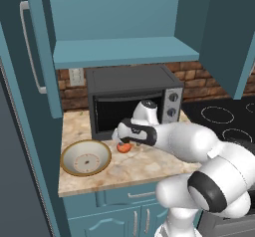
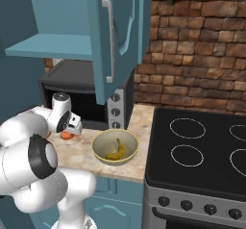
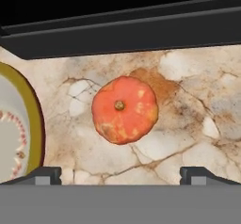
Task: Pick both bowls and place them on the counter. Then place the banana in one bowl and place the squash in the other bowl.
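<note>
The red-orange squash (image 3: 124, 109) lies on the mottled counter (image 3: 193, 124), centred between my open gripper's (image 3: 120, 176) two fingertips, which hang just above it. From the left base, the gripper (image 1: 122, 141) points down over the squash (image 1: 124, 148) in front of the oven. The wide shallow bowl (image 1: 85, 157), whitish with a brown rim, stands empty on the counter (image 1: 142, 167) to the left; its rim (image 3: 33, 119) shows in the hand view. The deeper tan-olive bowl (image 2: 115, 146) stands on the counter (image 2: 81, 157) to the right of the gripper (image 2: 70, 131) and holds the banana (image 2: 116, 151).
A dark toaster oven (image 1: 134, 99) stands right behind the squash, its lower edge (image 3: 122, 30) close to the hand. Open teal cabinet doors (image 2: 117, 35) and a shelf (image 1: 124, 52) hang overhead. The black stovetop (image 2: 197, 151) borders the counter on the right.
</note>
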